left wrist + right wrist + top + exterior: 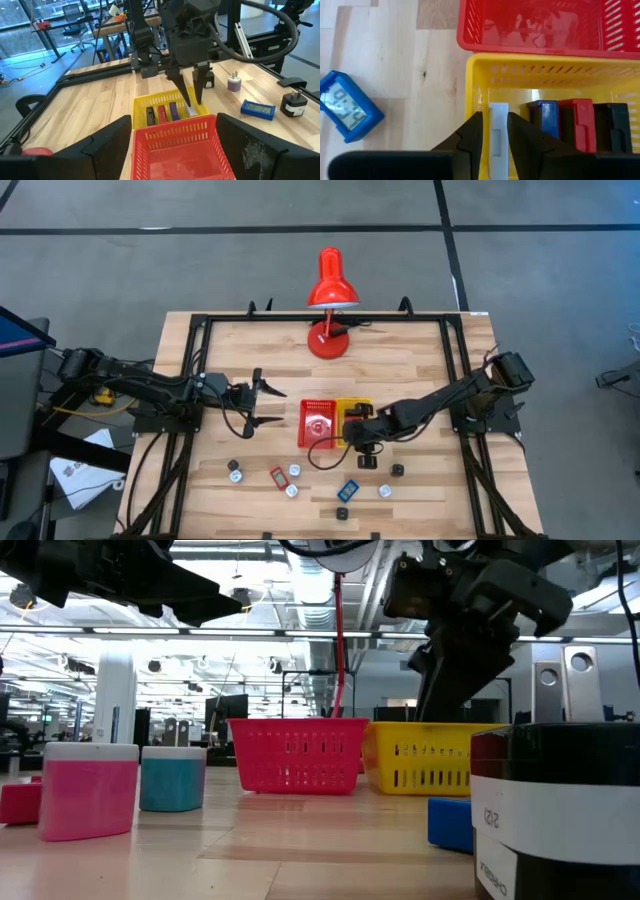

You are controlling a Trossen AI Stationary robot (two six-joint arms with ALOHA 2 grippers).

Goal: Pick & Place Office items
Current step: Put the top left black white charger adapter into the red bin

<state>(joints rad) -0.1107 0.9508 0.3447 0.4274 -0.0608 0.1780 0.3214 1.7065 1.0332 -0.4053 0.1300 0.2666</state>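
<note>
Two trays sit side by side at the table's centre: a red tray on the left and a yellow tray touching its right side. Within the yellow tray stand three flat items on edge in a row, a blue one, a red one and a black one. Right gripper hangs over this tray, its fingers parted just above a flat white piece at the row's end beside the blue one. Left gripper waits left of the red tray, its fingers spread and holding nothing. Remaining office items lie scattered on the wood nearer the front edge, among them a blue clock and a white plug. Behind the trays stands a red desk lamp.
</note>
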